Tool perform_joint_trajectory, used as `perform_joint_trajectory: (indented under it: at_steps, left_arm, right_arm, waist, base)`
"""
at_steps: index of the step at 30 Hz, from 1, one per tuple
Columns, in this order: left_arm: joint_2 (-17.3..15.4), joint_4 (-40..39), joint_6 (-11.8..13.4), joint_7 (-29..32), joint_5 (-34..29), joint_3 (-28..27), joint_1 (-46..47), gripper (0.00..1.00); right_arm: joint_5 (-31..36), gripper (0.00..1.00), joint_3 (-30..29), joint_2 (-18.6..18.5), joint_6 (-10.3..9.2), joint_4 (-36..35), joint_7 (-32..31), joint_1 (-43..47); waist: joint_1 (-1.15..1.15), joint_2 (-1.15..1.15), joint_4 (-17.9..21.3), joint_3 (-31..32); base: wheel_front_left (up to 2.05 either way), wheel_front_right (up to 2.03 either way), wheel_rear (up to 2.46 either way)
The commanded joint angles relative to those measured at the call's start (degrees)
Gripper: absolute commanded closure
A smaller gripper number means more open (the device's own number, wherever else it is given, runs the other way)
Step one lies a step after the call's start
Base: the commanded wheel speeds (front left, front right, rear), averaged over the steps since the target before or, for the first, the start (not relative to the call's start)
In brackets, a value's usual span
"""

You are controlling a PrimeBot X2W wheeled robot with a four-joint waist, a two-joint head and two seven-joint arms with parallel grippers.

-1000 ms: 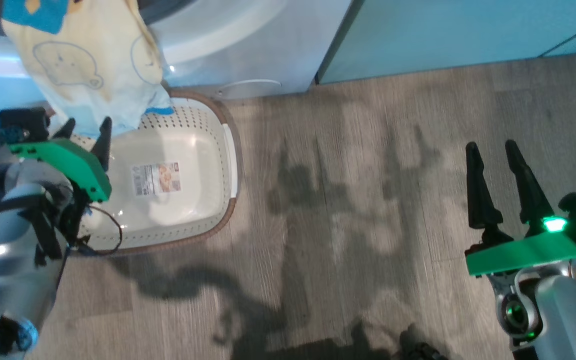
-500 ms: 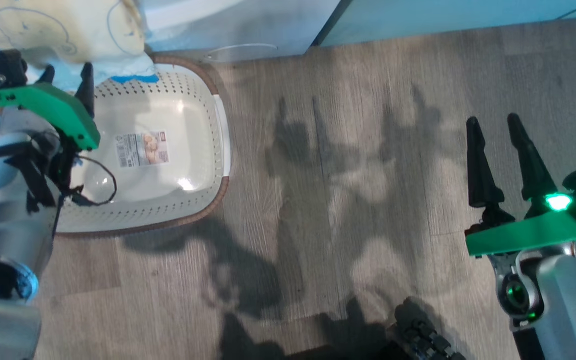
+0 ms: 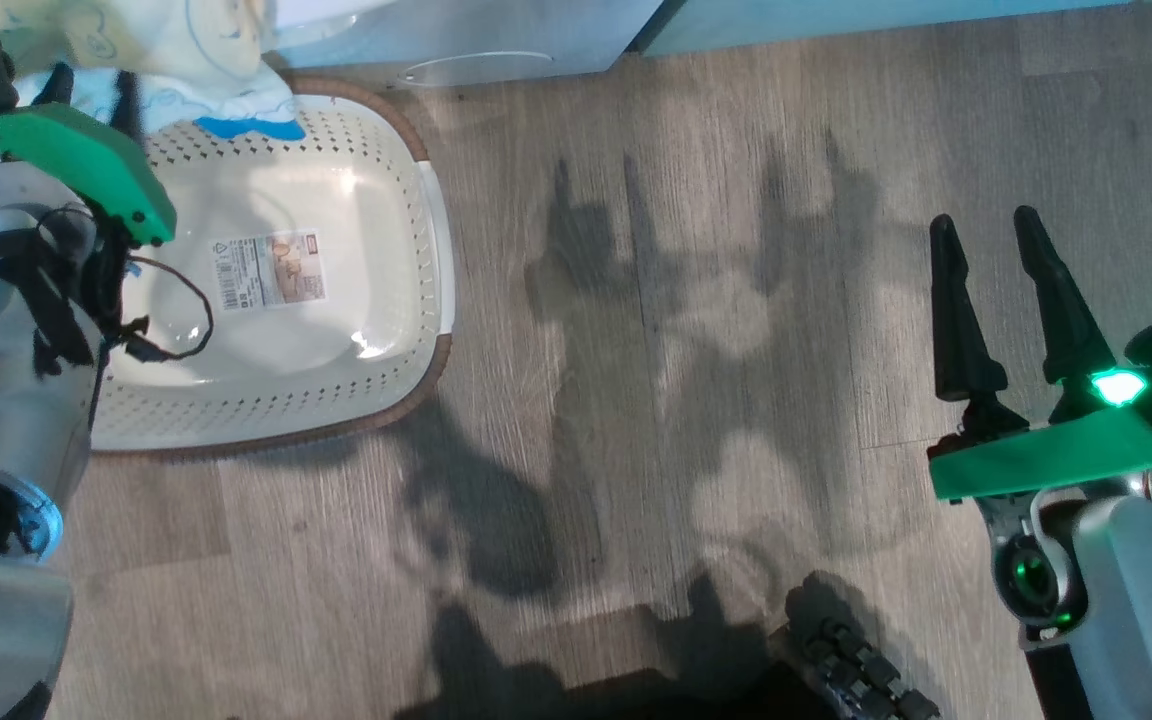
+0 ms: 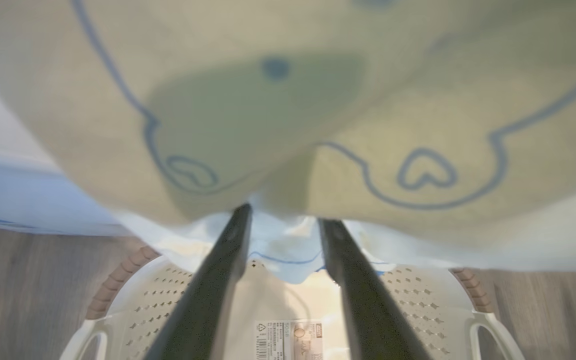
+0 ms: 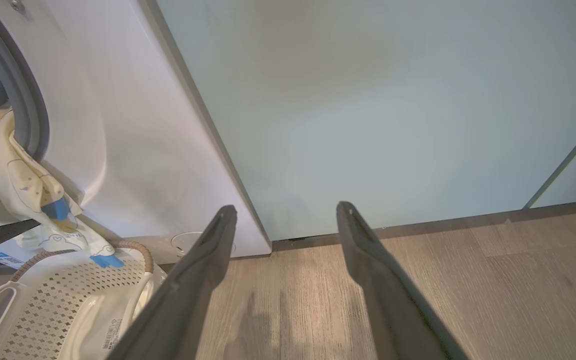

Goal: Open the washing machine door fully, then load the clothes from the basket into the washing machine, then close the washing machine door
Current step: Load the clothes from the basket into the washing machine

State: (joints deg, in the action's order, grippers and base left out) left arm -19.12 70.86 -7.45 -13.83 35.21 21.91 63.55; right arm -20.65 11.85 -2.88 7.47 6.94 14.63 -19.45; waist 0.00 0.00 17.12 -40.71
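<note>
Yellow clothes (image 4: pixel 288 125) hang from the washing machine (image 5: pixel 118 150) mouth down to the far rim of the basket (image 3: pixel 436 250), just at the spread fingertips of the nearer left gripper (image 4: pixel 284 220), while the right gripper (image 3: pixel 981 235), also spread, stands well apart on the right.

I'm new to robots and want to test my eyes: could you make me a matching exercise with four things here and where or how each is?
1 clothes
2 basket
3 right gripper
4 cabinet

A pale teal
B hanging out of the washing machine
C open, above bare floor
D on the floor, label in its base

Pairs: 1-B, 2-D, 3-C, 4-A
</note>
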Motion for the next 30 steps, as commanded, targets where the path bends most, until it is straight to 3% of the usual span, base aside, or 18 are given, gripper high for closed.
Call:
perform_joint_trajectory:
  at_steps: [1, 2, 3, 4, 12, 30]
  left_arm:
    - [-2.5, -1.2, 0.0, -0.9, -0.7, -0.5, 1.6, 0.57]
    - [-2.5, -1.3, 0.0, -1.0, -0.7, -0.2, 1.6, 0.68]
    - [-2.6, -1.5, 0.0, -1.0, -0.7, 0.0, 1.5, 0.93]
    - [-2.7, -1.6, 0.0, -1.0, -0.6, 0.2, 1.5, 1.0]
    - [-2.9, -4.6, 0.0, -1.1, 1.0, 0.9, -0.9, 1.0]
    - [-4.7, -25.3, 0.0, -1.2, 1.2, -1.6, -12.4, 1.0]
  right_arm:
    - [0.1, 0.0, 1.1, 0.0, 0.02, -1.6, 0.4, 0.0]
    - [0.1, 0.0, 1.1, 0.0, 0.02, -1.6, 0.4, 0.0]
    - [0.1, 0.0, 1.1, 0.0, 0.02, -1.6, 0.4, 0.0]
    - [0.1, 0.0, 1.1, 0.0, 0.02, -1.5, 0.4, 0.0]
    - [0.2, 0.0, 0.7, 0.0, 0.02, -1.1, 0.4, 0.6]
    - [-0.6, 0.0, 0.4, 0.0, 0.02, 0.1, 0.4, 3.4]
  waist:
    - [0.0, 0.0, 0.1, 0.0]
    - [0.0, 0.0, 0.1, 0.0]
    - [0.0, 0.0, 0.1, 0.1]
    - [0.0, 0.0, 0.1, 0.1]
    - [0.0, 0.0, -0.2, 2.1]
    - [0.0, 0.0, -2.4, 10.9]
  base:
    - [0.0, 0.0, 0.0]
    - [0.0, 0.0, 0.0]
    - [0.0, 0.0, 0.0]
    - [0.0, 0.0, 0.0]
    - [0.0, 0.0, 0.0]
    - [0.0, 0.0, 0.0]
